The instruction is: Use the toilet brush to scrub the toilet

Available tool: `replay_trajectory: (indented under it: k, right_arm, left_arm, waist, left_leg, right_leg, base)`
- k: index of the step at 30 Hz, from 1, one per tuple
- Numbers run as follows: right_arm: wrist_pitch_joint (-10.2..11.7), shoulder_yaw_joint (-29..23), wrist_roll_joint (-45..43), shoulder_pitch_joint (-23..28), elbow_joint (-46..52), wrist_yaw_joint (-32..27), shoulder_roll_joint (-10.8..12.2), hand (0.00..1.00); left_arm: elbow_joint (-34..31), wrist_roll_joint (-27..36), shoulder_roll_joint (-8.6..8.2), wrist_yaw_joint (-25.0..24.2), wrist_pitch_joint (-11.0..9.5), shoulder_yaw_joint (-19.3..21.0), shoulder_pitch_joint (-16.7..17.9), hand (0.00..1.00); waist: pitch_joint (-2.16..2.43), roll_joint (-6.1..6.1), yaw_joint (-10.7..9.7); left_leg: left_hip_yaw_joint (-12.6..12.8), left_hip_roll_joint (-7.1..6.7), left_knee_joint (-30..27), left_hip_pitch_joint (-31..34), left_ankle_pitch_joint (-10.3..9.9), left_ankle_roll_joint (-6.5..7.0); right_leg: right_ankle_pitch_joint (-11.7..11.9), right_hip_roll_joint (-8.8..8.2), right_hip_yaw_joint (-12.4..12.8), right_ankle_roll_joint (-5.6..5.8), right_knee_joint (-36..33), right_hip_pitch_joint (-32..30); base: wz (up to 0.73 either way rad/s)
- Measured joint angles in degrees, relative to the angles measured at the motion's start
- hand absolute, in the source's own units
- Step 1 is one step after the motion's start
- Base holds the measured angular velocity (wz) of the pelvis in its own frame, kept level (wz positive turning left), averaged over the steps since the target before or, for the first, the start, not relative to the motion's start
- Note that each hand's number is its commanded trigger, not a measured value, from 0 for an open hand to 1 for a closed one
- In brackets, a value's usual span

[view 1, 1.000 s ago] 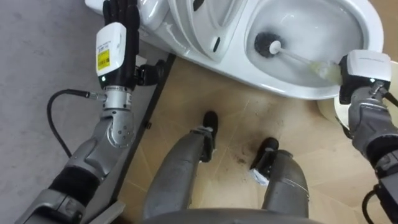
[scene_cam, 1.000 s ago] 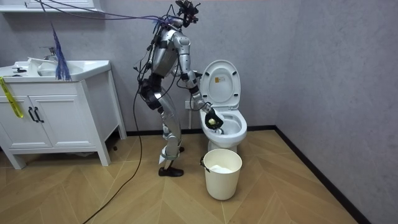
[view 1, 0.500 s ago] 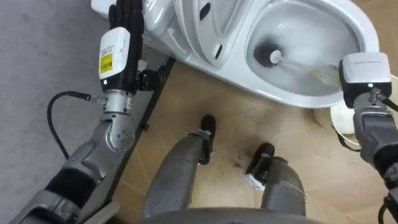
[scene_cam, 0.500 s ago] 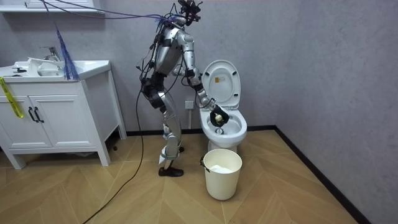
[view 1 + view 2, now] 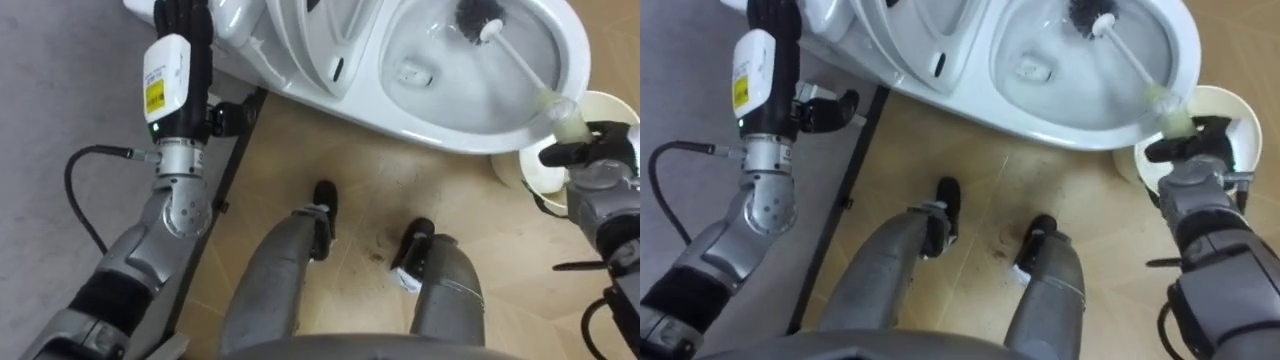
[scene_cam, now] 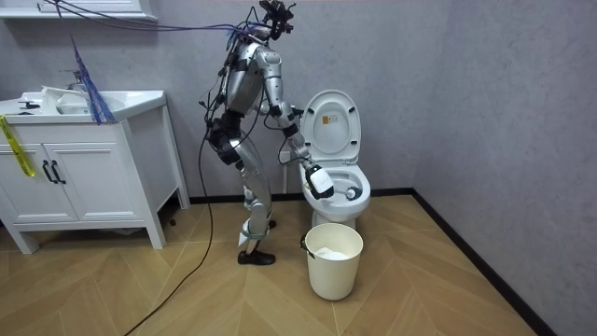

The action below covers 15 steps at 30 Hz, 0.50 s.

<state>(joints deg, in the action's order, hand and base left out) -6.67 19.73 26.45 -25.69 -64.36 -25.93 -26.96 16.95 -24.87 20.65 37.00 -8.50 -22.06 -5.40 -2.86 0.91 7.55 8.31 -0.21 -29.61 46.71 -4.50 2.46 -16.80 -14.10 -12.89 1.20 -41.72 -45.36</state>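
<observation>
Standing at the front corner of the toilet (image 5: pixel 470 140), leaning toward it, lid raised against the wall in the room view. Cream bucket (image 6: pixel 334 271) on the floor just in front of the bowl.

Right hand (image 5: pixel 592 150) low at the near rim, over the bucket, fingers curled round the pale grip end of the brush (image 5: pixel 520 62). Left hand (image 5: pixel 182 18) off beside the raised lid (image 5: pixel 300 50), well apart from the brush, fingers apparently straight, holding nothing.

Long axis of the brush: slanting up and away from the right hand, across the bowl, toward the robot's left. Handle crossing over the near rim; whether touching it, cannot tell. Dark bristle head (image 5: pixel 478 14) at the far end of the bowl, low against the inner wall, well apart from the hand.

Judgement: scrubbing under way. Next stroke probably a pull or sweep along that same line, worked from the right wrist. Risk: handle levering on the rim, drips outside the bucket.
</observation>
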Motion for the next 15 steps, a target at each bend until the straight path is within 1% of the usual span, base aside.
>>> replay_trajectory:
  k: [1, 2, 4, 5, 6, 7, 8, 9, 10, 11, 12, 13, 14, 15]
  right_arm:
    - [-0.35, -0.9, -1.2, 0.14, -0.04, -0.02, 0.36, 1.0]
    - [-0.39, -1.06, -2.88, 0.15, -0.18, -0.11, 0.53, 1.0]
    - [-0.29, -2.21, -12.39, 0.08, -0.48, -1.06, 0.73, 1.0]
    - [-0.3, -3.01, -17.06, -0.02, -0.53, -1.76, 0.72, 1.0]
    - [-0.29, -2.99, -19.63, 0.0, -0.53, -2.06, 0.72, 1.0]
    - [-0.3, -2.87, -24.62, 0.0, -0.52, -2.55, 0.73, 1.0]
    - [-0.3, -2.76, -26.76, -0.01, -0.49, -2.87, 0.73, 1.0]
    - [-0.31, -1.85, -31.6, -0.18, -0.45, -3.5, 0.7, 1.0]
    - [-0.29, -1.35, -37.42, -0.3, -0.25, -4.09, 0.69, 1.0]
    - [-0.29, -1.18, -40.2, -0.27, 0.05, -4.2, 0.69, 1.0]
    - [-0.29, -0.71, -46.3, -0.3, 0.58, -4.38, 0.69, 1.0]
    - [-0.23, 0.8, -51.26, -0.36, 1.22, -4.39, 0.5, 1.0]
    - [-0.22, 1.85, -53.48, -0.38, 1.67, -4.38, 0.39, 1.0]
    - [-0.37, 4.2, -58.05, -0.38, 2.33, -4.38, 0.31, 1.0]
  left_arm:
    - [0.16, -0.6, -0.18, -0.15, 0.81, 0.0, 0.05, 0.0]
    - [0.62, -0.81, -0.35, -0.14, 0.99, 0.0, 0.05, 0.0]
    - [1.86, -2.42, -1.28, 0.16, 1.06, 0.19, 0.08, 0.0]
    - [1.91, -2.79, -1.44, 0.15, 1.07, 0.18, 0.08, 0.0]
    - [1.95, -2.81, -1.47, 0.15, 1.07, 0.12, 0.08, 0.0]
    - [2.26, -2.8, -1.67, 0.15, 1.1, -0.12, 0.08, 0.0]
    - [2.3, -2.78, -1.77, 0.14, 1.3, -0.28, 0.09, 0.0]
    - [2.33, -2.73, -1.77, 0.14, 1.86, -0.82, 0.09, 0.0]
    - [2.43, -2.74, -1.9, 0.04, 1.95, -0.97, 0.08, 0.0]
    - [2.52, -2.75, -1.9, 0.0, 1.95, -1.11, 0.09, 0.0]
    - [2.55, -2.76, -1.94, -0.43, 1.98, -1.3, 0.27, 0.0]
    - [2.78, -2.14, -1.95, -1.31, 2.23, -1.73, 0.36, 0.0]
    - [2.84, -1.6, -1.93, -1.83, 2.25, -1.97, 0.43, 0.0]
    - [2.88, -1.54, -1.95, -2.0, 2.18, -2.24, 0.69, 0.0]
  waist:
    - [0.04, 0.11, -0.2]
    - [0.04, 0.12, -0.31]
    - [0.07, 0.17, -0.53]
    - [0.08, 0.18, -0.25]
    - [0.08, 0.18, -0.12]
    - [0.13, 0.34, 0.42]
    - [0.15, 0.42, 0.9]
    - [0.19, 0.68, 1.39]
    - [0.19, 1.02, 1.68]
    - [0.21, 1.2, 2.04]
    - [0.29, 1.57, 2.91]
    - [0.3, 2.08, 3.91]
    - [0.31, 2.29, 4.35]
    - [0.28, 2.39, 5.36]
  left_leg:
    - [-0.32, -0.19, 0.01, -0.01, 0.11, 0.14]
    - [-0.47, -0.28, 0.01, -0.02, 0.17, 0.19]
    - [-0.62, -0.5, 0.15, -0.06, 0.43, 0.47]
    - [-0.57, -0.52, 0.23, -0.05, 0.49, 0.57]
    - [-0.58, -0.5, 0.21, -0.05, 0.49, 0.58]
    - [-0.77, -0.38, 0.17, -0.2, 0.47, 0.6]
    - [-0.81, -0.2, 0.23, -0.35, 0.46, 0.6]
    - [-0.68, -0.12, 0.32, -0.5, 0.45, 0.62]
    - [-0.67, -0.16, 0.33, -0.49, 0.46, 0.62]
    - [-0.65, -0.14, 0.32, -0.47, 0.45, 0.61]
    - [-0.69, 0.17, 0.4, -0.46, 0.41, 0.55]
    - [-0.77, 0.57, 0.66, -0.46, 0.38, 0.45]
    - [-0.8, 0.7, 0.99, -0.47, 0.45, 0.36]
    - [-0.8, 0.86, 1.36, -0.47, 0.54, 0.24]
  right_leg:
    - [0.06, -0.1, -0.22, 0.14, -0.02, 0.11]
    - [0.1, -0.25, -0.48, 0.17, -0.01, 0.22]
    - [0.27, -0.56, -0.89, 0.4, -0.02, 0.45]
    - [0.49, -0.55, -0.91, 0.52, 0.12, 0.5]
    - [0.65, -0.53, -0.91, 0.41, 0.2, 0.52]
    - [1.11, -0.2, -0.76, 0.24, 0.69, 0.72]
    - [1.44, 0.26, -0.36, 0.3, 1.13, 0.83]
    - [1.67, 0.3, -0.34, 0.16, 1.3, 0.95]
    - [1.66, 0.3, -0.33, 0.18, 1.27, 0.92]
    - [1.67, 0.35, -0.32, 0.18, 1.34, 0.91]
    - [1.81, 0.76, -0.28, 0.27, 1.83, 0.94]
    - [2.19, 1.35, -0.3, 0.25, 2.74, 1.14]
    - [2.38, 1.58, -0.32, 0.18, 3.11, 1.2]
    - [2.62, 1.79, -0.34, -0.11, 3.44, 1.13]
  base:
    - [0.07]
    - [0.09]
    - [0.08]
    - [0.04]
    - [-0.05]
    - [-0.14]
    - [-0.19]
    - [-0.12]
    - [-0.05]
    - [-0.04]
    - [-0.12]
    - [-0.13]
    - [-0.1]
    - [0.0]
